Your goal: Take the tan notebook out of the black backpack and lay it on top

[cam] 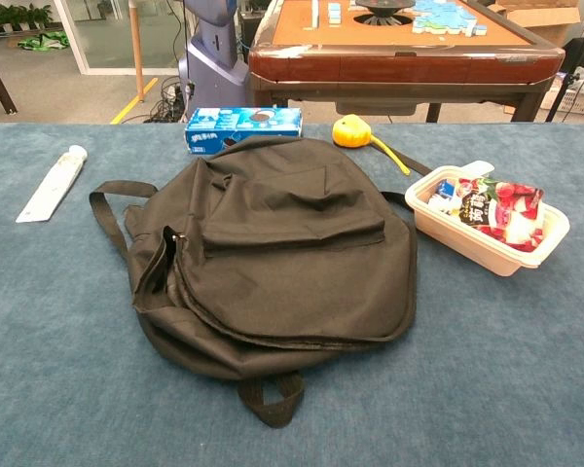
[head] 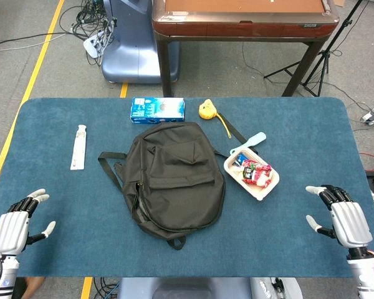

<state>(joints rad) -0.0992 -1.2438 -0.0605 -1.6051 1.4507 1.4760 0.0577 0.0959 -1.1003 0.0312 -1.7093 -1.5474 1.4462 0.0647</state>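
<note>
Black backpack [head: 174, 177] flat, handle toward robot

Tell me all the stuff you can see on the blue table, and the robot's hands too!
backpack: one, black, middle of the table, lying flat; no notebook shows
box: one, blue, just behind the backpack
tape measure: one, yellow, right of the blue box, its tape pulled out
tray: one, cream, right of the backpack, holding red and blue packets
tube: one, white, far left of the backpack
table: one, blue top, under everything
wooden table: one, brown, behind the blue table
left hand: one, silver and black, near left corner, fingers apart, holding nothing
right hand: one, silver and black, near right corner, fingers apart, holding nothing
</note>
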